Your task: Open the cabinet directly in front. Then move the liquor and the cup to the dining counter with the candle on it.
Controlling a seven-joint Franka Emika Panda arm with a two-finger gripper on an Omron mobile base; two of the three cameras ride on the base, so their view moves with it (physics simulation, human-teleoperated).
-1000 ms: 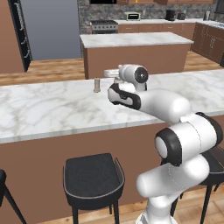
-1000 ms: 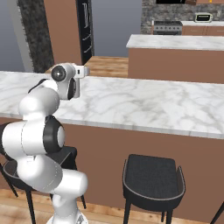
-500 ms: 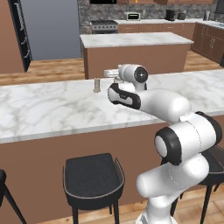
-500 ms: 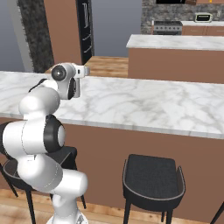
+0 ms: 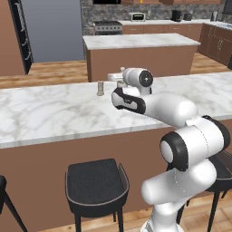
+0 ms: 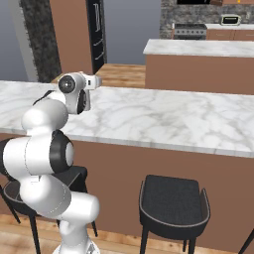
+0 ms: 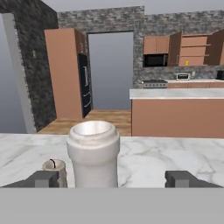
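You are at the long white grey-veined marble dining counter (image 5: 50,115) on its brown wood base, with dark stools (image 5: 96,183) tucked below it. Your gripper (image 7: 112,179) hovers over the counter top with its two dark fingertips (image 7: 43,178) spread wide apart, clamped on nothing. Between them, close to the hand camera, you see the pale greyish-beige mouth and neck of the liquor bottle (image 7: 93,153), standing upright, with a clear gap to each fingertip. From the left base camera the bottle is partly hidden behind the gripper. Just beside the bottle, near one fingertip, stands the small short greyish-beige candle (image 7: 54,170) with a dark wick; you also find it on the marble from the left base camera (image 5: 100,88). Far off on the back wall, the brown wooden wall cabinet (image 7: 192,48) stands open, with a small yellow object on its shelf
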